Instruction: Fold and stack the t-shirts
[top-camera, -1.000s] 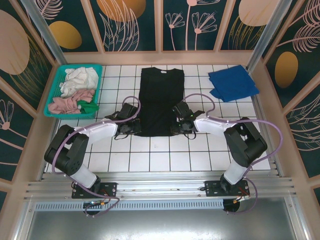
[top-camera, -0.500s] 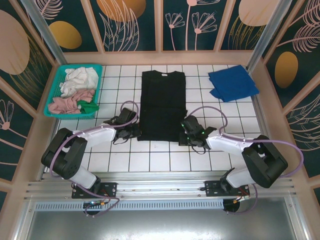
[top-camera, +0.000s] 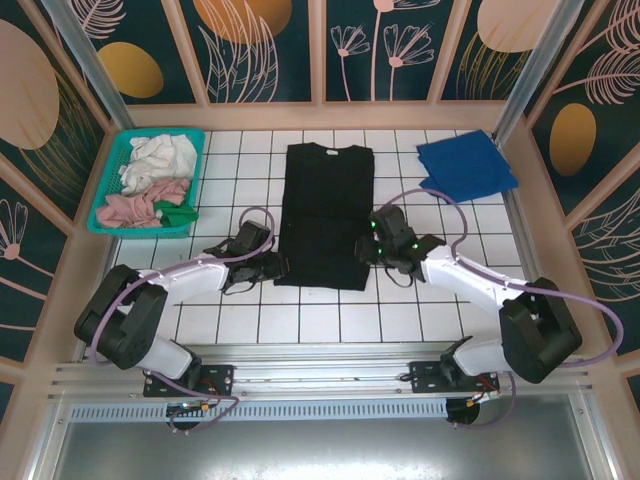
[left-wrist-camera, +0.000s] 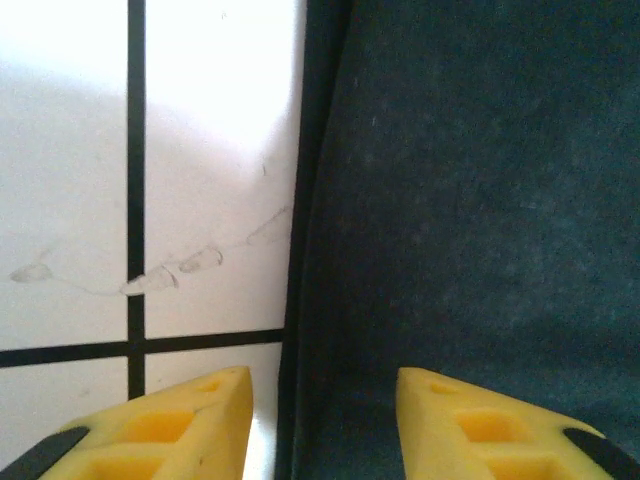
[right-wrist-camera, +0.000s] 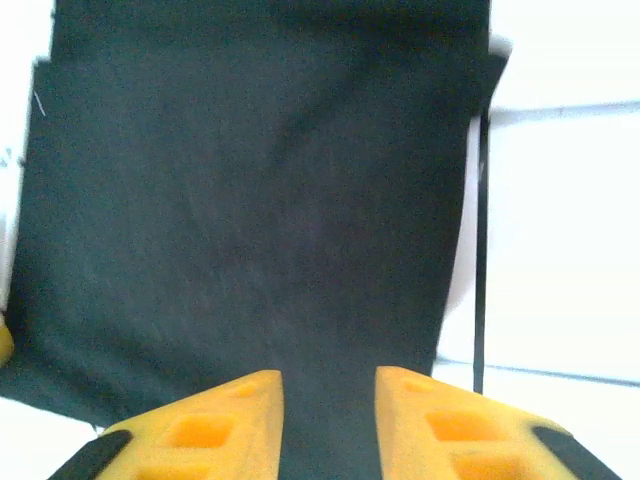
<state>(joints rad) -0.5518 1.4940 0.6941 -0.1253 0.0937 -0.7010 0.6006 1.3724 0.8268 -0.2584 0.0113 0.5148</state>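
The black t-shirt (top-camera: 325, 215) lies flat in the middle of the tiled table, folded lengthwise into a narrow strip with its collar at the far end. My left gripper (top-camera: 271, 266) is low at the strip's near left corner. In the left wrist view it (left-wrist-camera: 325, 405) is open, its yellow fingertips straddling the cloth's left edge (left-wrist-camera: 305, 300). My right gripper (top-camera: 369, 247) sits at the strip's right edge, and it (right-wrist-camera: 330, 405) is open over the dark cloth (right-wrist-camera: 250, 200). The royal-blue t-shirt (top-camera: 466, 165) rests folded at the far right.
A teal mesh basket (top-camera: 110, 205) at the far left holds white, pink and green cloths. Patterned wall panels close the table on three sides. White tiles (top-camera: 320, 320) stretch between the black shirt and the arm bases.
The black shirt has slid a little toward the near edge. My right gripper went from the near right corner up along the right edge. My left gripper drifted slightly nearer.
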